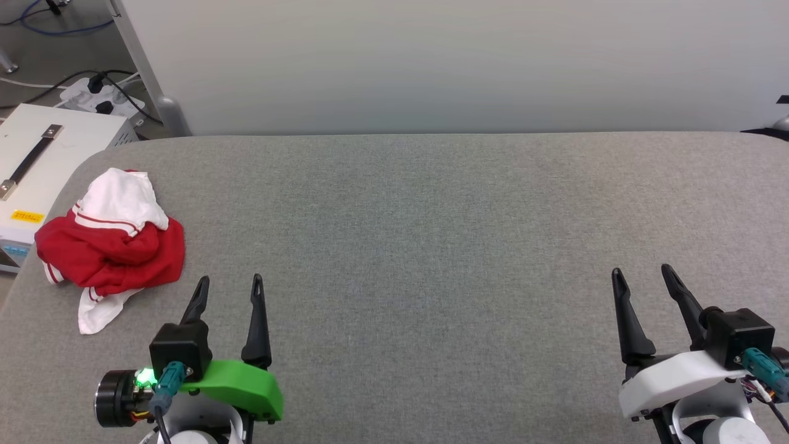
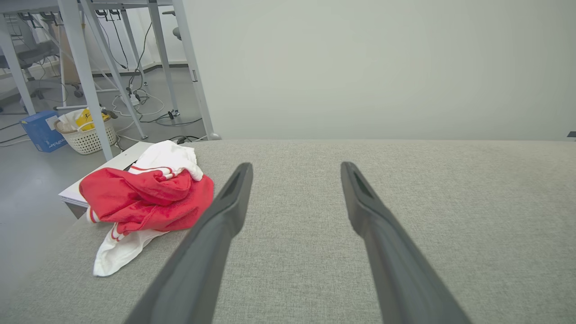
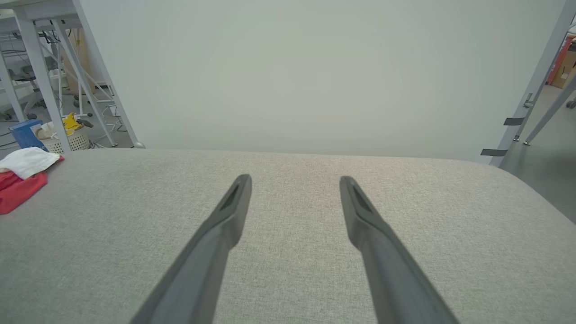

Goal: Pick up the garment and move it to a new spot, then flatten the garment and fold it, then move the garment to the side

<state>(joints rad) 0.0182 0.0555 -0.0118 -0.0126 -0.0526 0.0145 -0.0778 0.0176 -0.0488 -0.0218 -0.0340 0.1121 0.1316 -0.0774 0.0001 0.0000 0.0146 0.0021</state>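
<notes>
The garment (image 1: pixel 111 250) is a crumpled heap of red cloth with white sleeves and red-striped trim, lying near the left edge of the grey fabric table (image 1: pixel 431 234). It also shows as the garment (image 2: pixel 148 198) in the left wrist view and at the left edge as the garment (image 3: pixel 20 177) in the right wrist view. My left gripper (image 1: pixel 229 282) stands open at the lower left, just right of the heap and apart from it, nothing between its fingers. My right gripper (image 1: pixel 641 272) stands open at the lower right, far from the cloth.
A white box with a black handle (image 1: pixel 37 160) sits off the table's left edge, with a power strip and cables (image 1: pixel 102 92) behind it. A pale wall panel (image 1: pixel 431 61) rises behind the table. A basket (image 2: pixel 87 132) and table legs stand on the floor at left.
</notes>
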